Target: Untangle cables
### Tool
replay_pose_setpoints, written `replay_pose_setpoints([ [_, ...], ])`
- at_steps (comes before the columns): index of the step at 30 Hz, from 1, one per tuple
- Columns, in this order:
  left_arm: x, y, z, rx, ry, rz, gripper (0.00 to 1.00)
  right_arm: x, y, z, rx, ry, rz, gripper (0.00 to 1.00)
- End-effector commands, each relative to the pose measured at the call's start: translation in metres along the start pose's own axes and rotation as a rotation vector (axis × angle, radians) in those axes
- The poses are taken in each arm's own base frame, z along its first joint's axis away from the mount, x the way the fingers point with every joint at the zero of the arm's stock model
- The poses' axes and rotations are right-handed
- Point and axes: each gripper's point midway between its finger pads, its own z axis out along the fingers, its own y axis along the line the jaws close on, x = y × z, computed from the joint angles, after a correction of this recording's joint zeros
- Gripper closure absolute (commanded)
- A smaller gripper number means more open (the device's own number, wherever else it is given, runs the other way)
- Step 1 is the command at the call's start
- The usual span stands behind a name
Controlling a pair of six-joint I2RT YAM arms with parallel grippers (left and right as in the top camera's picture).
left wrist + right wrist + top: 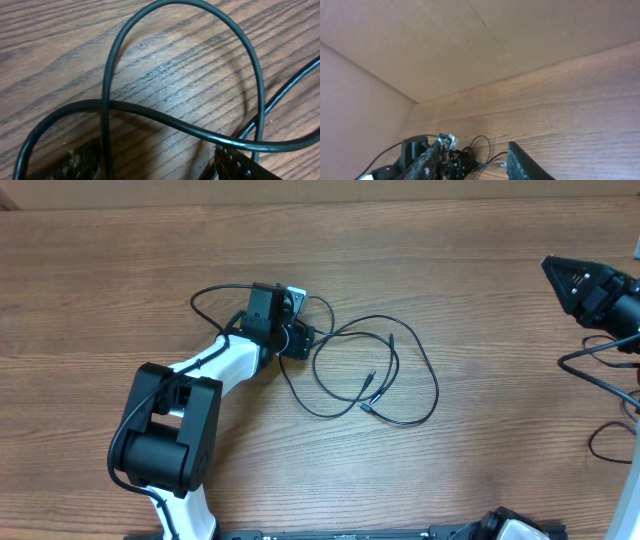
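Left arm stretches over wooden table. Cables lie mid-table in loose crossing loops. Left gripper is spread, straddling one strand. Right gripper is parted, empty, well apart from them.

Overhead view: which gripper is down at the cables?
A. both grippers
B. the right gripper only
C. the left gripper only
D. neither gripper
C: the left gripper is down among the cables, while the right gripper is far off at the right side of the picture.
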Motion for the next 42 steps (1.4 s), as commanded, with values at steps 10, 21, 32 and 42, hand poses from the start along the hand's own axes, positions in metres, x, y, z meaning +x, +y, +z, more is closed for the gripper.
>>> replay_pose_setpoints([
  [10, 0.011, 0.01, 0.007, -0.049, 0.034, 0.006, 0.52, -0.002, 0.006, -0.003, -0.007, 0.002, -0.007, 0.73],
  [21, 0.012, 0.01, 0.007, -0.049, 0.037, 0.03, 0.96, -0.001, 0.006, -0.003, -0.005, 0.005, -0.002, 0.79],
  [32, -0.014, -0.014, -0.011, 0.066, -0.012, 0.038, 0.96, 0.015, 0.008, 0.0, -0.011, 0.061, 0.003, 0.86],
  [42, -0.139, -0.064, -0.156, 0.211, -0.371, 0.09, 0.96, 0.043, 0.043, 0.023, -0.099, 0.169, -0.041, 0.81],
])
